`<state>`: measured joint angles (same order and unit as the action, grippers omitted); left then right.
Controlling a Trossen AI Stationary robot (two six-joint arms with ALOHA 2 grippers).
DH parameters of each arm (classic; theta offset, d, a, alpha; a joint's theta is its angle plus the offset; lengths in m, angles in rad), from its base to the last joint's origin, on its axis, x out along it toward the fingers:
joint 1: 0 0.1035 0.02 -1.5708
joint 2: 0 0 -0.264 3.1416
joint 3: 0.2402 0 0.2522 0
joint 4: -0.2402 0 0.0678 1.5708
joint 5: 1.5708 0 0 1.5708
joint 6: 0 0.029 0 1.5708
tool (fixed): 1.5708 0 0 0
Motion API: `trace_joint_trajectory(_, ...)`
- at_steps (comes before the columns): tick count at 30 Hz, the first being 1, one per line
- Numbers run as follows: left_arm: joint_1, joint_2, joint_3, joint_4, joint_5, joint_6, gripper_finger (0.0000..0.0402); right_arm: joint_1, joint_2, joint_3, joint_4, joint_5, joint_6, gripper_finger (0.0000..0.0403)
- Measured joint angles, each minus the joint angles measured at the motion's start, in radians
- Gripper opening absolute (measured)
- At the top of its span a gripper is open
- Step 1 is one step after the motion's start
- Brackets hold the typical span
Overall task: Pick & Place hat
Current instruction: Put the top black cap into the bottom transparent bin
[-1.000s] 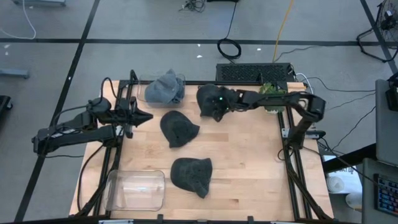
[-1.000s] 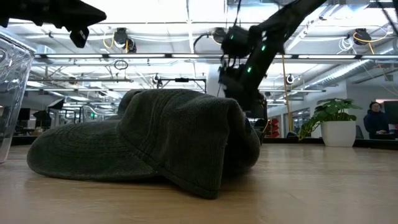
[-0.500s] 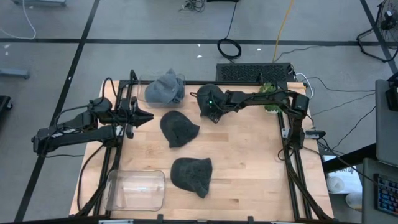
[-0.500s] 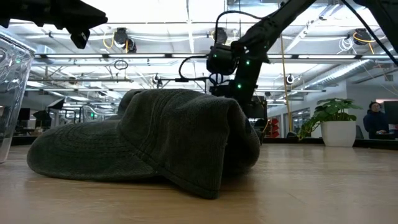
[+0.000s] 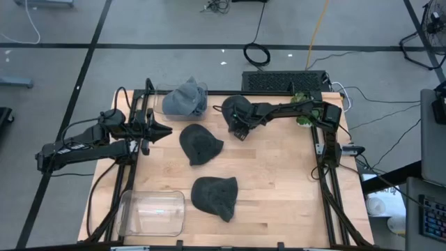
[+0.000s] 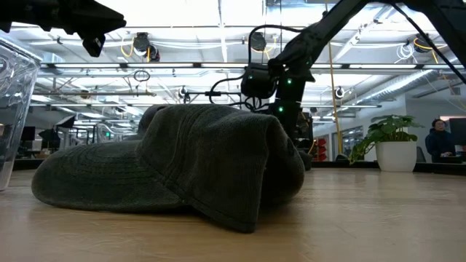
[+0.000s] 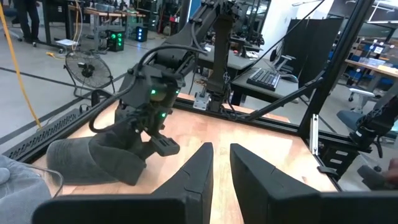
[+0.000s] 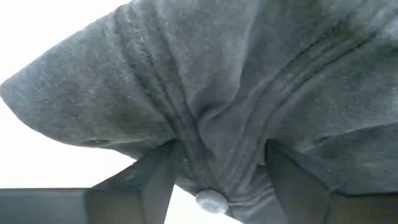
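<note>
Three dark hats lie on the wooden table: one near the front (image 5: 214, 196), one in the middle (image 5: 200, 144), one at the far side (image 5: 228, 107). In the low view the front hat (image 6: 175, 167) fills the foreground. My right gripper (image 5: 240, 124) reaches down onto the far hat (image 7: 93, 163), open, its fingers either side of the crown. My left gripper (image 5: 159, 130) hovers level over the table's left side with nothing in it, a narrow gap between its fingers (image 7: 222, 165). My right gripper comes steeply from above onto the far hat's crown, beside its top button (image 8: 211, 201). Its two fingers (image 8: 155, 180) stand on either side of a ridge of creased cloth (image 8: 217, 130) and touch it. The hat lies on the table.
A light grey hat (image 5: 185, 97) sits in a clear container at the far left. A clear empty bin (image 5: 152, 213) stands at the near left corner. A small green plant (image 5: 301, 104) is at the far right, by my right arm's base.
My right gripper has come down onto the far hat and tipped more steeply downward, shifting a little toward the table's near side. The hat has stayed on the table.
</note>
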<state>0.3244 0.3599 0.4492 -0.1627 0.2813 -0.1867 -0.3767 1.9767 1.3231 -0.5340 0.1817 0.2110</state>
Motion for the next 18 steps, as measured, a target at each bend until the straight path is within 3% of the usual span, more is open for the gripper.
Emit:
trace_joint_trajectory(4,0.0,0.0,0.0,0.001,0.0,0.0,0.0063,0.004,0.001,-0.001,-0.004,-0.001,-0.011,0.0163)
trace_joint_trajectory(10,0.0,0.0,0.0,0.001,0.0,0.0,0.0063,0.015,-0.045,-0.006,-0.027,0.002,-0.058,0.0017)
trace_joint_trajectory(18,0.0,0.0,0.0,0.004,-0.001,-0.001,0.0063,0.1,-0.208,-0.006,-0.043,0.08,-0.118,0.0005)
